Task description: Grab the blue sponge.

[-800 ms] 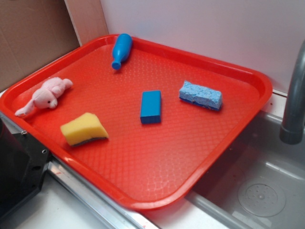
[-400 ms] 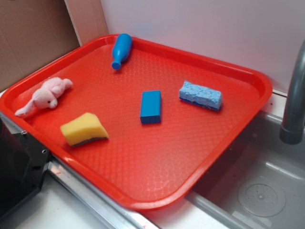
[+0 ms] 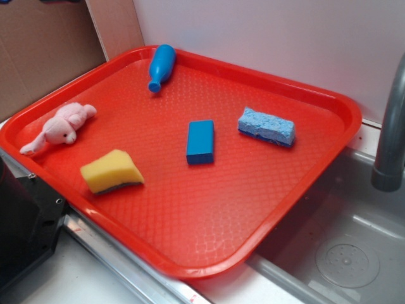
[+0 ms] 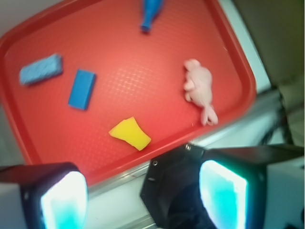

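Red tray (image 3: 329, 101) sits beside a steel sink (image 3: 354, 253), w/ a grey faucet post (image 3: 389, 139) at the right edge of the exterior view.

Blue sponge (image 3: 266, 126) lies flat on the tray's right-rear portion, near the rear rim but not touching it. Light blue porous top, thin darker layer underneath. In the wrist view it appears at upper left (image 4: 41, 69).

Blue block (image 3: 200, 142): smooth, darker, just left of the sponge toward tray centre; the two are apart, no contact. Wrist view shows it (image 4: 82, 89) next to the sponge, also w/ a gap.

Yellow sponge (image 3: 111, 171) rests at the tray's front-left, curved top edge. Pink plush toy (image 3: 60, 126) lies near the left rim. Blue bottle-shaped toy (image 3: 161, 66) lies on its side at the rear-left corner, neck pointing inward.

Claw (image 4: 143, 193): seen mainly in the wrist view, which is blurred. Two fingers (image 4: 62, 198) w/ cyan-lit pads are set wide apart, nothing between them; claw is spread and empty. It appears to sit well clear of the tray, out past the rim nearest the yellow sponge. No contact w/ any item.
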Controlling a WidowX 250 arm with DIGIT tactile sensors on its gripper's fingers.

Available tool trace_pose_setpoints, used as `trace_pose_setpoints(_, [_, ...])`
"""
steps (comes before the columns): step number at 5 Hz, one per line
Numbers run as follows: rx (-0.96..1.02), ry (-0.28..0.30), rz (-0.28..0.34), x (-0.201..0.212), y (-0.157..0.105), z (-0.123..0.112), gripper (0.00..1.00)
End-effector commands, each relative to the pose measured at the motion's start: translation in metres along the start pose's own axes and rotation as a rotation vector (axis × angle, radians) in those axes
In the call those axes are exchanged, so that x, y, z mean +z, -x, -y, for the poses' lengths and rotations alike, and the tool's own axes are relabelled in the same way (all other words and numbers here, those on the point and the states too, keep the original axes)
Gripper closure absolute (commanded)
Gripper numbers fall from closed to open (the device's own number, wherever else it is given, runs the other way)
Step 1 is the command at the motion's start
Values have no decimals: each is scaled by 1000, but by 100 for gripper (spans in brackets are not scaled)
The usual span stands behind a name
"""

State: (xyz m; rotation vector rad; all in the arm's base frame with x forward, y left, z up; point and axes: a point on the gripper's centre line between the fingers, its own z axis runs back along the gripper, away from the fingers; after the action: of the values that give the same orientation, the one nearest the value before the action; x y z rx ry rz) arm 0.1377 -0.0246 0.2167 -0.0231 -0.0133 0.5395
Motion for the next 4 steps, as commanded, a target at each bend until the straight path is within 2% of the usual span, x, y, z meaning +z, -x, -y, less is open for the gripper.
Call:
trace_pose_setpoints(1, [476,66,17,-18,-11,46,0])
trace_pose_setpoints(2, [691,88,29,-30,-18,72,0])
trace_pose_setpoints(3, [836,82,20,-45,-26,98,0])
trace_pose_setpoints(4, [942,105,-9,-65,-41,117,0])
